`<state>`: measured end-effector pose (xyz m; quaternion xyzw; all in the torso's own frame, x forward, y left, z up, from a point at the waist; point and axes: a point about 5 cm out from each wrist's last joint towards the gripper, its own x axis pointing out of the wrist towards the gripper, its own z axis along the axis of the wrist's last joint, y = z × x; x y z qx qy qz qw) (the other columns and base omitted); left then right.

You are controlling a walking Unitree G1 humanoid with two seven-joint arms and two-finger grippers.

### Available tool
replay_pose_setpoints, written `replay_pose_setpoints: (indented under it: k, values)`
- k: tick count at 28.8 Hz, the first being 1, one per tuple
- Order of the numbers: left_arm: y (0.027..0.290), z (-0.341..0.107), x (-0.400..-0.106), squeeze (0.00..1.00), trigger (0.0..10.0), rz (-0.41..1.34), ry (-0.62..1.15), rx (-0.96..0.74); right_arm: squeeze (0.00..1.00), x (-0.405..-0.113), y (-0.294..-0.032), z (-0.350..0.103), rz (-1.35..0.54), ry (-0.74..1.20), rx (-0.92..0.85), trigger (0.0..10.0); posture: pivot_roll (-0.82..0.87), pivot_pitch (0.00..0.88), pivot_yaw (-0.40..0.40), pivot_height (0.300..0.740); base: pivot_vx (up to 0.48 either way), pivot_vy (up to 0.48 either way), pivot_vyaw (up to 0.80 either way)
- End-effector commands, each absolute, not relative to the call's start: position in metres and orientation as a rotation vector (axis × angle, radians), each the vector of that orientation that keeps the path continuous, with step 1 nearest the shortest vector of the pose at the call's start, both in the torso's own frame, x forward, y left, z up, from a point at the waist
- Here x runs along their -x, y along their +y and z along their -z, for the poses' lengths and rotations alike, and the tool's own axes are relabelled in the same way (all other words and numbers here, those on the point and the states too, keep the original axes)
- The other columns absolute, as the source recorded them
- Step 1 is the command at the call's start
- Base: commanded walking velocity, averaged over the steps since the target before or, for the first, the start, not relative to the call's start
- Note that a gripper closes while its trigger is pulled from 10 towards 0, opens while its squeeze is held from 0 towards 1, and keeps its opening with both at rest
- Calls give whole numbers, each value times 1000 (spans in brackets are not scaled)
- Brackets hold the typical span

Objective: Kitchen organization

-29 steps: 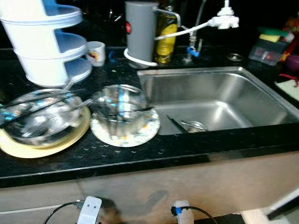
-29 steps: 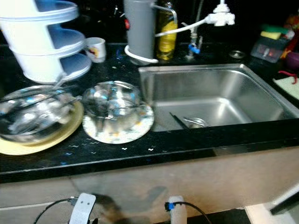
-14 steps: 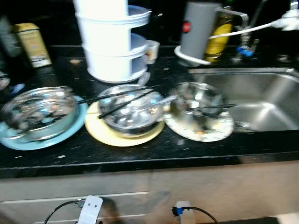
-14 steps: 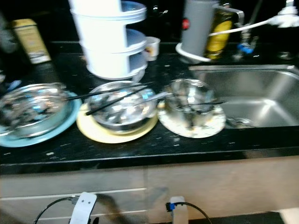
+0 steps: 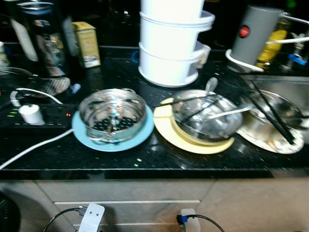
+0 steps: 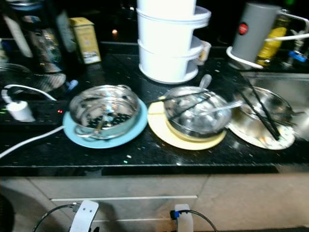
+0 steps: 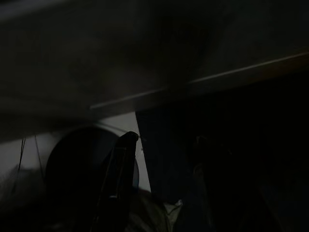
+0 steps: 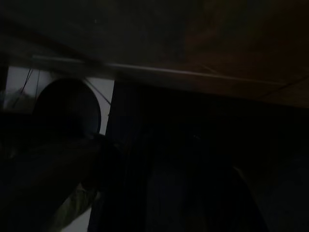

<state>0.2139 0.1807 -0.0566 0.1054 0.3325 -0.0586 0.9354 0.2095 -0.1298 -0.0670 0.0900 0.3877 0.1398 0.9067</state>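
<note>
A black speckled countertop runs across the scene above pale cabinet fronts; its front edge is a straight line below the dishes, with a bare strip of counter between that edge and the plates.

At far left, a black power strip carries a white plug, and a white cable trails toward the counter edge. Behind it stand a dark jar and a yellow tin.

Next, a perforated steel bowl sits on a blue plate. Just beside it, a steel bowl holding black chopsticks and a spoon sits on a yellow plate. A white stacked container stands behind these.

At right, a third steel bowl with chopsticks rests on a patterned plate, which touches the yellow plate. A grey jug stands behind.

The left gripper hangs in shade; finger spacing cannot be determined. The right wrist view is too dark to read its gripper.
</note>
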Motion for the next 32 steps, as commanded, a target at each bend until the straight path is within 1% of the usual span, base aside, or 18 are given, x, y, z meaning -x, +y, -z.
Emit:
replay_pose_setpoints:
  k: [1, 3, 22, 28, 32]
  values:
    - [177, 62, -207, 0, 10000, 132, 718, -216, 0, -200, -137, 73, -271, 835, -175, 10000, -17, 138, -31, 740, 0, -480, 0]
    - [178, 62, -208, 0, 10000, 121, 709, -214, 0, -200, -137, 73, -271, 836, -175, 10000, -16, 138, -32, 740, 0, -394, 0]
    - [182, 61, -208, 0, 10000, 62, 701, -179, 0, -203, -136, 71, -274, 828, -174, 10000, -15, 144, -34, 740, 0, 0, 0]
    - [181, 60, -208, 0, 10000, 76, 683, -171, 0, -204, -136, 71, -276, 828, -172, 10000, -15, 141, -33, 740, 0, 480, 0]
    - [181, 58, -209, 0, 10000, 112, 662, -213, 0, -204, -136, 71, -275, 827, -171, 10000, -15, 141, -33, 740, 0, 183, 0]
